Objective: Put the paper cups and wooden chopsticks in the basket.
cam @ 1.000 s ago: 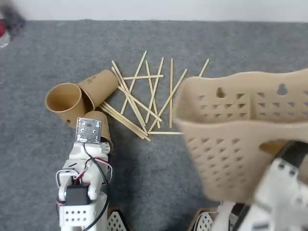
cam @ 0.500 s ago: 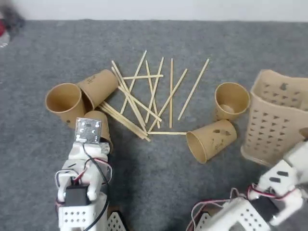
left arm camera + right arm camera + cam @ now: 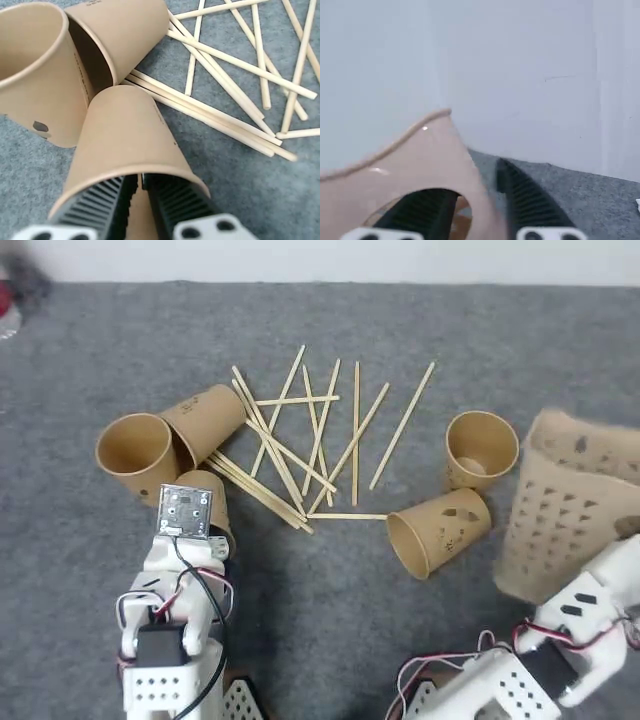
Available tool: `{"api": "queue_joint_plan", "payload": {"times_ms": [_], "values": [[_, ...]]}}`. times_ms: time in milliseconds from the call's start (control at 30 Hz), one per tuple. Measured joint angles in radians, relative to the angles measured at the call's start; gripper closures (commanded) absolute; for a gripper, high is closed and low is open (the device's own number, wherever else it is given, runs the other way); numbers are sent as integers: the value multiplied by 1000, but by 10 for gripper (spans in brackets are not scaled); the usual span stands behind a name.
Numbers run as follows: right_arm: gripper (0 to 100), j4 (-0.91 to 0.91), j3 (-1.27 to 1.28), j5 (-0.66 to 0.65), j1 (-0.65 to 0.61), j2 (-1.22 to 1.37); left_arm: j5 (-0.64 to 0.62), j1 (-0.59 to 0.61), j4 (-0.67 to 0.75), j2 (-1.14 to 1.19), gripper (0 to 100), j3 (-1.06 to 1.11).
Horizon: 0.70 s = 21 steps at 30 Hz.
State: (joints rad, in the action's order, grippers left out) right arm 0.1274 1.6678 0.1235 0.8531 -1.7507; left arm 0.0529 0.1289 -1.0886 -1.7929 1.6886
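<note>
In the high view, the wooden chopsticks (image 3: 305,445) lay loosely crossed in the middle of the grey worktop (image 3: 330,640). Left of them sat three paper cups. The leftmost cup (image 3: 133,450) showed its open mouth, and a second cup (image 3: 208,418) lay on its side touching it. A third cup (image 3: 214,508) lay just below both, partly under the wrist of the left arm (image 3: 170,630). Right of the sticks an upright cup (image 3: 481,447) stood, with a fallen cup (image 3: 440,531) just beside it. The basket (image 3: 560,510) leaned at the right edge, near the upright cup and above the right arm (image 3: 570,630).

In the left wrist view, the left claw (image 3: 139,200) had its jaws nearly together, with only a thin slit between them. Its tips were tucked under the rim of the third cup. They were not pinching the cup.

In the right wrist view, the right claw (image 3: 475,185) was opening at the basket's rim, one jaw on each side of the wall beside a handle opening.
</note>
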Motion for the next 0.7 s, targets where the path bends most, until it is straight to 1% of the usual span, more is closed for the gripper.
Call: {"api": "queue_joint_plan", "payload": {"times_ms": [133, 467, 533, 600, 700], "values": [[813, 21, 0, -29, 2, -26, 0, 0, 0, 0, 986, 0], [815, 31, 0, -38, -5, -31, 0, 0, 0, 0, 986, 0], [816, 0, 0, -38, -61, -31, 0, 0, 0, 0, 986, 0], [833, -68, 0, -38, -143, -31, 0, 0, 0, 0, 986, 0], [934, -176, 0, -38, -267, -32, 0, 0, 0, 0, 986, 0]]}}
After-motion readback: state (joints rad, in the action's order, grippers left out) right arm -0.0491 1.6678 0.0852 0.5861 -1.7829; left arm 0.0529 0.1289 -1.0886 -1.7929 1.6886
